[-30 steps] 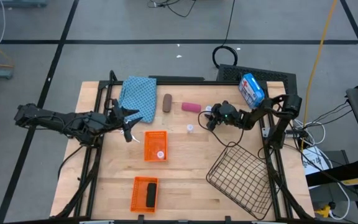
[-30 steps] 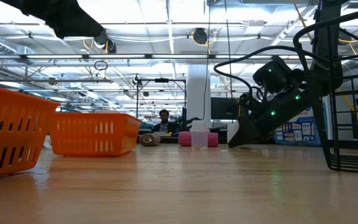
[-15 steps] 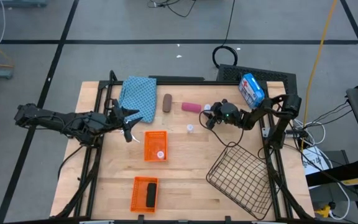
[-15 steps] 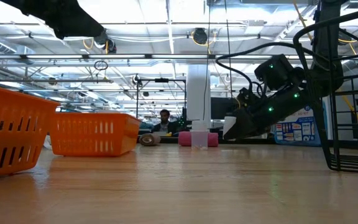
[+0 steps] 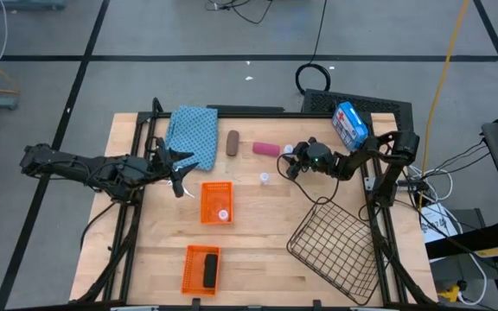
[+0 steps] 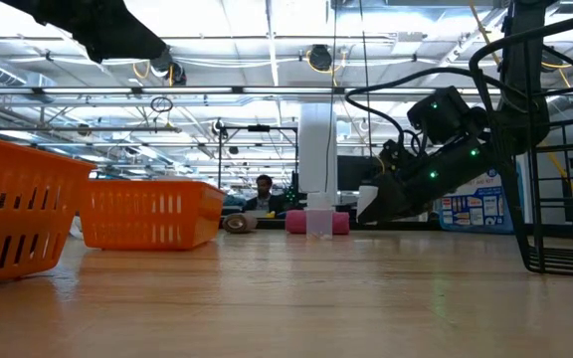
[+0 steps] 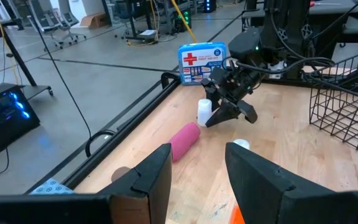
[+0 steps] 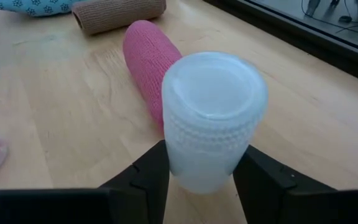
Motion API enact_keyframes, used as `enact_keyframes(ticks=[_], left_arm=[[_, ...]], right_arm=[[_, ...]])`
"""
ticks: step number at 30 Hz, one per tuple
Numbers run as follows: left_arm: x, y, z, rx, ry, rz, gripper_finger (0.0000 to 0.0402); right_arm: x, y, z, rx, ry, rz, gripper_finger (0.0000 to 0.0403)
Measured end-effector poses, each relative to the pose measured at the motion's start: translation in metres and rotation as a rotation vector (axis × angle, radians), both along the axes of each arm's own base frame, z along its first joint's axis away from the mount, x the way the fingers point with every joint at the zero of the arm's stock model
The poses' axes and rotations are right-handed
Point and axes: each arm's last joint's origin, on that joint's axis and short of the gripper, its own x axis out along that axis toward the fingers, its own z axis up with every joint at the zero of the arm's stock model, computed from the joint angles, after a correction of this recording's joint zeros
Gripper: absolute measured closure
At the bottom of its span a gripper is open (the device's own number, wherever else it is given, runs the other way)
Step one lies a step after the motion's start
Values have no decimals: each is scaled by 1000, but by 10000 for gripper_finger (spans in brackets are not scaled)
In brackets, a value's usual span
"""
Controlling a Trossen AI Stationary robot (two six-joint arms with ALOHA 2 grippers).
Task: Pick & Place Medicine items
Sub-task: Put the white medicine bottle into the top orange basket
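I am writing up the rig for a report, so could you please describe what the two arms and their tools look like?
Both arms are dark, jointed and slim. The left tool and right tool each end in two black, flat-sided fingers. Black cables loop along the right arm, which shows small green lights near its wrist. No markings are legible.

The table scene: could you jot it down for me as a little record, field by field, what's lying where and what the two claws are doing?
right gripper: shut on a white vial, lifted off the table
left gripper: holds nothing, waiting beside the blue cloth
pink roll: lying on the table
brown roll: lying next to the cloth
loose vial: standing on the table
upper orange bin: holds one vial
lower orange bin: holds a black roll
wire basket: near the right arm
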Motion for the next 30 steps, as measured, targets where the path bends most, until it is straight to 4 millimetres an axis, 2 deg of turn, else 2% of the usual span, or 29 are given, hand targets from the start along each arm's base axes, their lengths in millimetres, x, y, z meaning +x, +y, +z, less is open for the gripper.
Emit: enact_keyframes(ticks=[9, 17, 26, 30], left_arm=[[0, 0, 0, 0, 0, 0, 245], [0, 0, 0, 0, -1, 0, 245], [0, 0, 0, 0, -1, 0, 245], [0, 0, 0, 0, -1, 0, 245]], right_arm=[[0, 1, 1, -7, 22, 14, 261], [-7, 11, 34, -9, 24, 44, 264], [-34, 23, 67, 24, 101, 39, 263], [-48, 26, 79, 8, 120, -45, 264]])
